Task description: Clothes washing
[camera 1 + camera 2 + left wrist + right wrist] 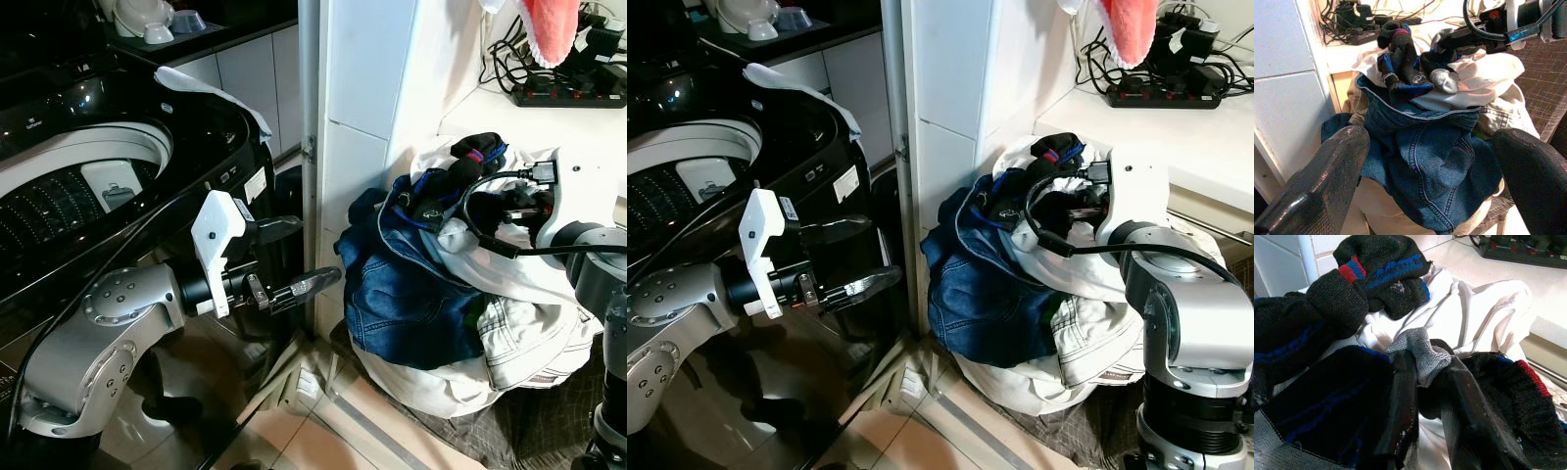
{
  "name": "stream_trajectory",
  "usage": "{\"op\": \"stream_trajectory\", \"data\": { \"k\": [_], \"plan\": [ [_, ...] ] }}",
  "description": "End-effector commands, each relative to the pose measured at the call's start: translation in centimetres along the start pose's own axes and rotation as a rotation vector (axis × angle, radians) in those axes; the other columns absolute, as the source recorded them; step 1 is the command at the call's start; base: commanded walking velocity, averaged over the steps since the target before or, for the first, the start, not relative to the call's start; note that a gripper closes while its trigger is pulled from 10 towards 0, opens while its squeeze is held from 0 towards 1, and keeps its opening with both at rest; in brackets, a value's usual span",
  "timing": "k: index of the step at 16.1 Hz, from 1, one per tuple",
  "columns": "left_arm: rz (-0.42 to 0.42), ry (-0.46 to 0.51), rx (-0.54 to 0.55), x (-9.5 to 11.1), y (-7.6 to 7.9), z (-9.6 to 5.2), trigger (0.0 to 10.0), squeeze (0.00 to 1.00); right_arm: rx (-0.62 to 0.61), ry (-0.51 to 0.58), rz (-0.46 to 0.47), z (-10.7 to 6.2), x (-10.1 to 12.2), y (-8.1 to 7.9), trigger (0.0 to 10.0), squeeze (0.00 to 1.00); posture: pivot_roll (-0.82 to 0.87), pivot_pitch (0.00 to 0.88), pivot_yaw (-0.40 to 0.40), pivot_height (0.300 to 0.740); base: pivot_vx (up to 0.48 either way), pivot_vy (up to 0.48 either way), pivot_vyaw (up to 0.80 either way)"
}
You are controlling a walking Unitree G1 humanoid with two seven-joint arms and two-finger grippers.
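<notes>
Right claw (1425,396) clenched on grey sock (1422,352) atop laundry pile (460,323); thin pinch may slip, drag neighbouring black socks (1381,264) off. Left claw (294,259) released, near washer (98,186).

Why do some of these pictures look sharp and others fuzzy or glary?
Left eye view: evenly lit, though the washing machine throws glossy reflections. Left wrist view: the left gripper has big blurred fingers up close, while the denim garment behind stays sharp. Right wrist view: the right gripper is soft-edged on a grey sock.
</notes>
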State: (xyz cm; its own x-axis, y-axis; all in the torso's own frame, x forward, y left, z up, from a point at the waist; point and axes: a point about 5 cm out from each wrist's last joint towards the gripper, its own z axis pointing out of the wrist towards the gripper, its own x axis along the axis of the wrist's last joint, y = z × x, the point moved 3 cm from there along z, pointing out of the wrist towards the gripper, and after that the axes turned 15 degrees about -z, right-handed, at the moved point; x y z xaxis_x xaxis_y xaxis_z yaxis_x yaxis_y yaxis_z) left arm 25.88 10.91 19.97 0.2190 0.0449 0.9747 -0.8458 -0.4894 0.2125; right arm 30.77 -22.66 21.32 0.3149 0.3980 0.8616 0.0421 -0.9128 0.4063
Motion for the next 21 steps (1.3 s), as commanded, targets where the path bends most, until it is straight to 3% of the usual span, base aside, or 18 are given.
{"op": "stream_trajectory", "data": {
  "k": [1,3,4,5,6,7,9,10,11,14,17,20,21],
  "plan": [
    [0.011,-0.006,0.007,0.0,-0.1,-0.1,10.0,0.00,0.023,0.014,-0.017,-0.3,0.4,-0.4,0.0,0.00,-0.02,0.000,0.018,0.740,0.000,0.000,0.00],
    [0.032,0.015,0.041,0.3,-0.5,-0.2,10.0,0.00,0.024,0.033,-0.057,-0.9,1.2,0.3,0.0,0.00,-0.01,0.000,0.017,0.740,0.000,0.000,0.00],
    [0.061,0.113,0.103,2.2,-1.2,-0.6,10.0,0.00,0.025,0.164,-0.059,-2.5,5.2,3.1,0.0,0.00,-0.01,0.000,0.014,0.740,0.000,0.000,0.00],
    [0.062,0.136,0.116,2.6,-1.4,-0.7,10.0,0.00,0.029,0.197,-0.053,-2.9,6.1,3.6,0.0,0.00,-0.01,0.000,0.012,0.740,0.000,0.000,0.00],
    [0.074,0.219,0.151,4.5,-1.8,-0.8,10.0,0.00,0.085,0.314,-0.020,-3.7,8.7,3.8,0.0,0.00,-0.01,0.000,0.010,0.740,0.000,0.000,0.00],
    [0.081,0.283,0.172,6.1,-2.0,-0.9,10.0,0.00,0.142,0.402,0.035,-4.4,10.6,3.5,0.0,0.00,-0.01,0.000,0.010,0.740,0.000,0.000,0.00],
    [0.202,0.424,0.248,10.1,-2.5,-0.7,10.0,0.00,0.240,0.513,0.167,-4.1,13.0,1.6,0.0,0.00,-0.01,0.000,0.003,0.740,0.000,0.000,0.00],
    [0.221,0.481,0.248,11.9,-2.2,-0.3,10.0,0.09,0.292,0.548,0.226,-3.6,13.7,0.1,0.0,0.00,-0.01,0.000,0.002,0.740,0.000,0.000,0.00],
    [0.229,0.512,0.185,13.4,-1.1,0.7,10.0,1.00,0.356,0.561,0.256,-2.6,14.0,-2.2,0.0,0.00,0.00,0.000,-0.009,0.740,0.000,0.000,0.00],
    [0.272,0.497,0.119,14.2,-0.1,1.6,10.0,1.00,0.438,0.572,0.281,-1.7,14.3,-4.9,0.0,0.00,0.01,0.000,-0.020,0.740,0.000,0.000,0.00],
    [0.276,0.375,0.073,12.1,0.0,2.2,10.0,1.00,0.521,0.607,0.335,-1.5,15.1,-6.5,0.0,0.00,0.03,0.000,-0.042,0.740,0.000,0.000,0.00],
    [0.301,0.332,0.161,10.8,-1.3,2.5,10.0,1.00,0.587,0.630,0.348,-2.1,15.2,-7.4,0.0,0.00,0.04,0.000,-0.046,0.740,0.000,0.000,0.00],
    [0.301,0.337,0.198,10.7,-1.9,2.5,10.0,0.48,0.610,0.636,0.341,-2.4,15.2,-7.7,0.0,0.00,0.04,0.000,-0.048,0.740,0.000,0.000,0.00]
  ]
}}
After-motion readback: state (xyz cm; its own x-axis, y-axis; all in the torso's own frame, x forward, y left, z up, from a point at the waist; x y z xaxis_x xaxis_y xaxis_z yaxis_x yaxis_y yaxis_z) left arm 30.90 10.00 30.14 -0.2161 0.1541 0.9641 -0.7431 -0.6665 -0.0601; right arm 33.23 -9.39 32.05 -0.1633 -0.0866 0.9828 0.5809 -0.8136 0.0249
